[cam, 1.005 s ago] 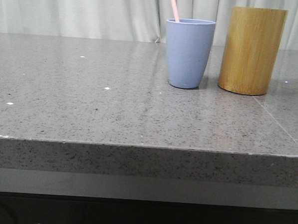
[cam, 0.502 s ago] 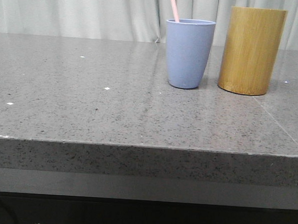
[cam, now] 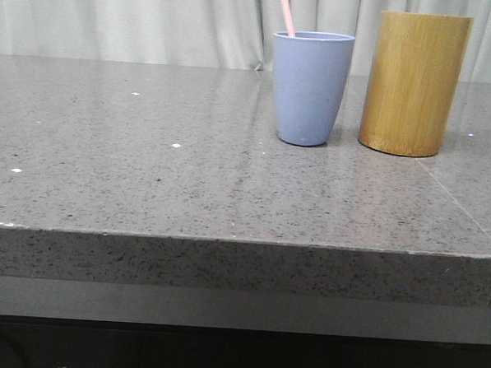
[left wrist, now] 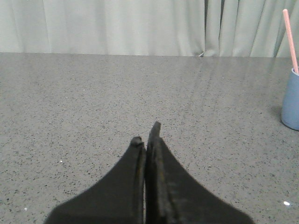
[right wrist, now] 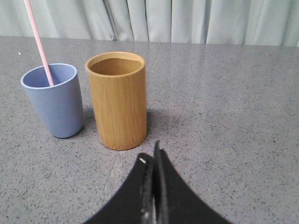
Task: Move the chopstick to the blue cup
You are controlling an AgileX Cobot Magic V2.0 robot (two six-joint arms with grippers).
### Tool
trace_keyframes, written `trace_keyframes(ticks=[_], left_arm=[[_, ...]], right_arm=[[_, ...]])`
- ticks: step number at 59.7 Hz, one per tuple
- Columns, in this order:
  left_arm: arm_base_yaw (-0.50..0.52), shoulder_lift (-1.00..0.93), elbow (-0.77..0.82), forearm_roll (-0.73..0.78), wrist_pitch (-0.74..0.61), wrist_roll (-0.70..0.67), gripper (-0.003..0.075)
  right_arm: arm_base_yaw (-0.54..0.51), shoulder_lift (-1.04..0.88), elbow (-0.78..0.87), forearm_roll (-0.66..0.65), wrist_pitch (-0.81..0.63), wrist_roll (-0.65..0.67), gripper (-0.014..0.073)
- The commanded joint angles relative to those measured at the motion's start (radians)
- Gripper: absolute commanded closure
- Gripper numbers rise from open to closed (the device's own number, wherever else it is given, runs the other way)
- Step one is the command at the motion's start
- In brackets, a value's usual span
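Pale pleated curtains hang behind a grey speckled stone table (cam: 188, 181). In the front view the blue cup (cam: 311, 87) stands upright just right of centre, with the chopstick (cam: 286, 10) rising out of its left rim at a slant, leaning on the wall because it is far longer than the cup is deep; the bamboo cylinder (cam: 414, 81) stands just beside the cup on the right, apart from it. In the left wrist view the left end effector (left wrist: 145, 135) has its dark fingers pressed together on nothing, low over bare table, well apart from the cup (left wrist: 291, 100) and the stick (left wrist: 290, 39) at the frame's edge. In the right wrist view the right end effector (right wrist: 153, 156) is likewise closed and empty, near the cylinder (right wrist: 117, 100), whose inside looks empty, while the chopstick (right wrist: 39, 46) rests inside the blue cup (right wrist: 55, 100). The transfer looks complete.
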Motion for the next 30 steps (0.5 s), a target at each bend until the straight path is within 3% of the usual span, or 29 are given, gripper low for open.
trace_keyframes(ticks=[1, 30], left_arm=[[0.0, 0.013, -0.027, -0.01, -0.082, -0.008, 0.0739], [0.0, 0.013, -0.027, -0.01, -0.08, -0.008, 0.0739]], right_arm=[[-0.004, -0.074, 0.021, -0.006, -0.104, 0.0, 0.0661], [-0.004, -0.124, 0.038, -0.006, -0.092, 0.0, 0.0661]])
